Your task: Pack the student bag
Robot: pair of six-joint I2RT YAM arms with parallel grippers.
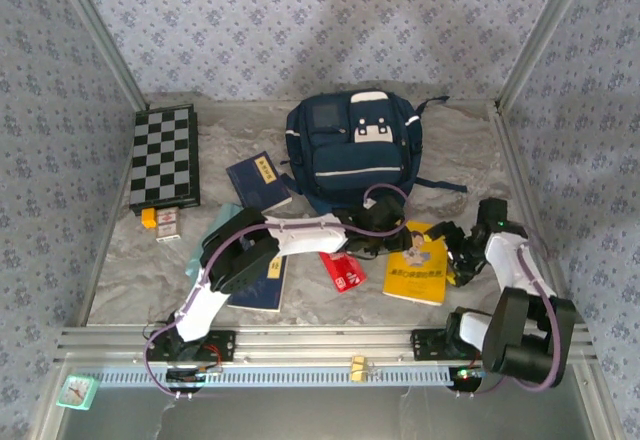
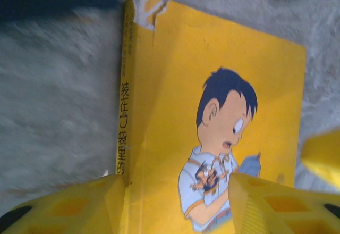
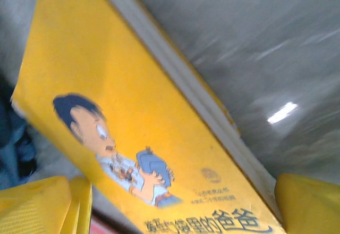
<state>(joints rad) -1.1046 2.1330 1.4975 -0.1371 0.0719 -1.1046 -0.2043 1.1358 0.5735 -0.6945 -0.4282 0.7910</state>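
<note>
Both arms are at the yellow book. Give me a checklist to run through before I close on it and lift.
1. Is the left gripper open? Ok, its fingers are apart astride the yellow book at the spine edge.
2. Is the right gripper open? Ok, the book lies between its fingers.
3. Are the grippers on opposite edges of the book? Ok in the top view.
4. Is the red packet free of the book? Ok, it lies close beside it.
5. Is the student bag open to receive the book? Cannot tell, no opening is visible from above.
</note>
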